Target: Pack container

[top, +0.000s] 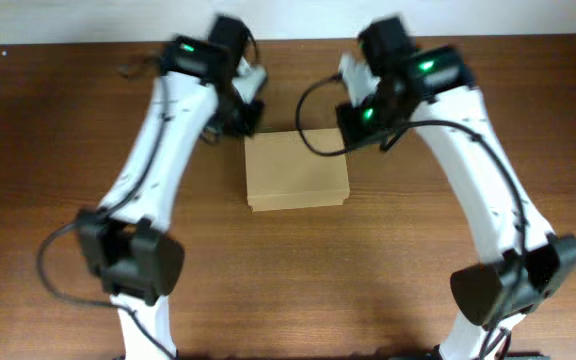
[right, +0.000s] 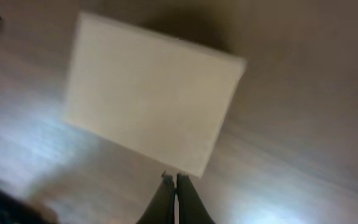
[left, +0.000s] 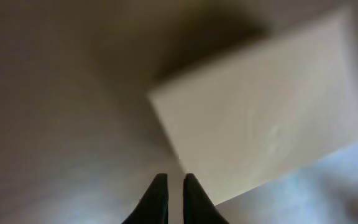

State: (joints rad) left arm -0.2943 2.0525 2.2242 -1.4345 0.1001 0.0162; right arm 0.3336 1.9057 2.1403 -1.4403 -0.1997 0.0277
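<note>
at the middle of the wooden table (top: 298, 290) lies the container (top: 296, 170), its lid flat down. beyond it, at its 10 o'clock, the left gripper (top: 240, 112) hangs by the far corner, fingers all but together on nothing. at 2 o'clock, the right gripper (top: 356, 120), fingers pressed together, empty.

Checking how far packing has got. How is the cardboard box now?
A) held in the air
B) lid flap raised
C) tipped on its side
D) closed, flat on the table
D: the container shows a flat, unbroken top and rests on the table.
</note>
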